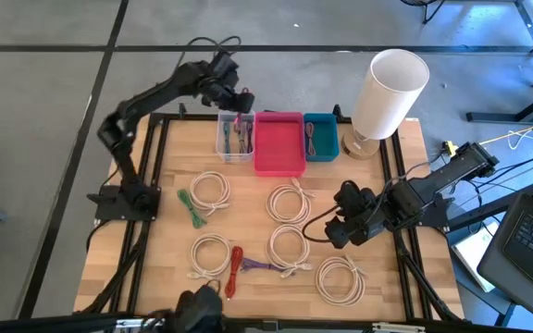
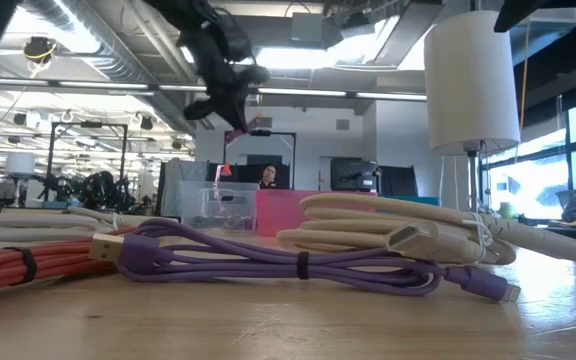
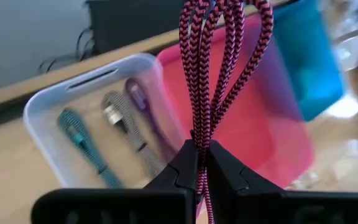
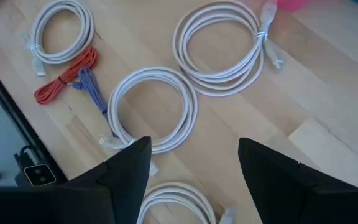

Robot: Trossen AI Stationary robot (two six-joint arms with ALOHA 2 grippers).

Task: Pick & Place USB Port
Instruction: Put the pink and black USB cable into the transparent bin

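From above, the left gripper [image 1: 240,104] was seen raised over the far edge of the table [image 1: 155,268], above the clear bin [image 1: 235,135] and close to its border with the pink bin [image 1: 279,144]. A teal bin [image 1: 320,137] stood against the pink one's other side, and a white lamp [image 1: 389,92] rose at the far right corner. Five white cable coils [image 1: 288,203] were spread over the middle and near part of the wood, with a green cable [image 1: 190,206], a red cable [image 1: 236,270] and a purple cable [image 1: 263,266] among them; bare strips were left between the coils. The right gripper [image 1: 339,225] was held over the right side, beside the coils.

At table level, the left gripper [image 2: 230,105] was seen well above the bins, a pink-and-black braided cable [image 2: 229,150] hanging from it towards the clear bin [image 2: 213,205]. The purple cable [image 2: 268,262] and a white coil [image 2: 398,232] filled the near edge.

In the left wrist view, the fingers [image 3: 179,171] were closed on the looped braided cable [image 3: 219,62], over the wall shared by the clear bin [image 3: 48,124] and the pink bin [image 3: 253,124]. Three cables already lay in the clear bin.

In the right wrist view, the right fingers [image 4: 129,165] were spread wide and empty above the white coils [image 4: 154,109] and bare wood.
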